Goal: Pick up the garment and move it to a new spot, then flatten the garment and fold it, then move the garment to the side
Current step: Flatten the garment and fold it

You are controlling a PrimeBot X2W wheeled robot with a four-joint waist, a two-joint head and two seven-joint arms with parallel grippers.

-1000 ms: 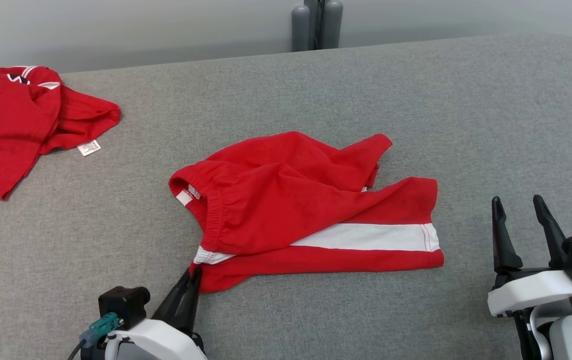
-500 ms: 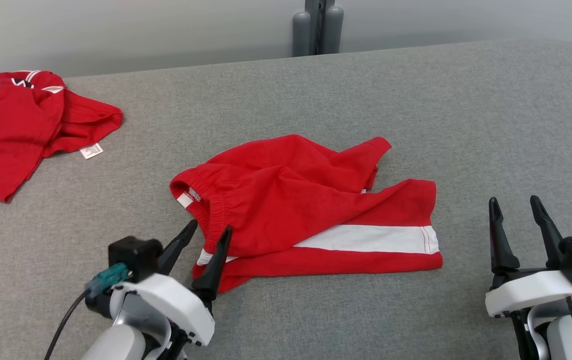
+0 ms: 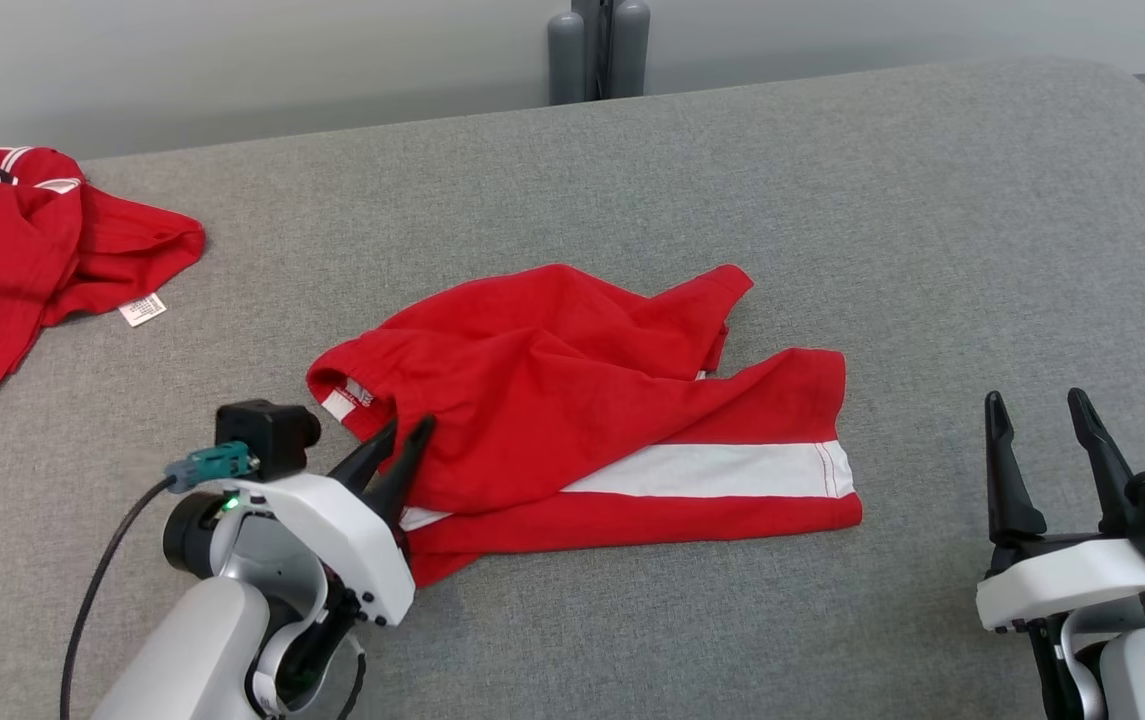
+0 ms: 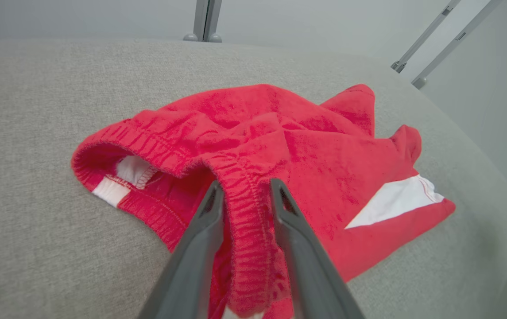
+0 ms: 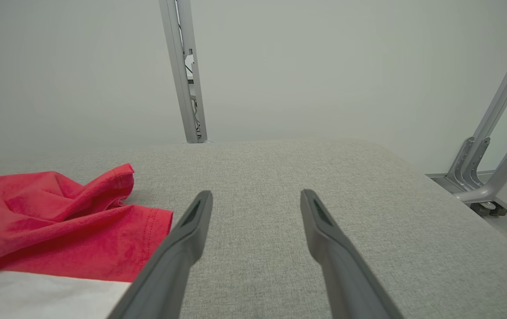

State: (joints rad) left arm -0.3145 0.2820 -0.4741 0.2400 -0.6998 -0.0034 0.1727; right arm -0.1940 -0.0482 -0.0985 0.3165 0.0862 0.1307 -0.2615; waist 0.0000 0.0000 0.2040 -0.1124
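Observation:
The garment, red shorts with a white side stripe, lies crumpled mid-surface on the grey padded table. My left gripper is at its near-left end. In the left wrist view the two fingers straddle a raised fold of the elastic waistband, with the gripper partly open and cloth filling the gap. The garment stretches away to the right beyond them. My right gripper stands open to the right of the shorts with nothing between its fingers. The shorts' hem lies to its left.
A second red garment with a white tag lies at the far left of the table. Grey posts stand behind the back edge. The table's right end curves off, with a metal frame beyond it.
My left gripper was shut at the shorts' near-left corner, then opened wide, moved forward over the waistband and has narrowed around it. The head camera shifted slightly. My right gripper has not moved.

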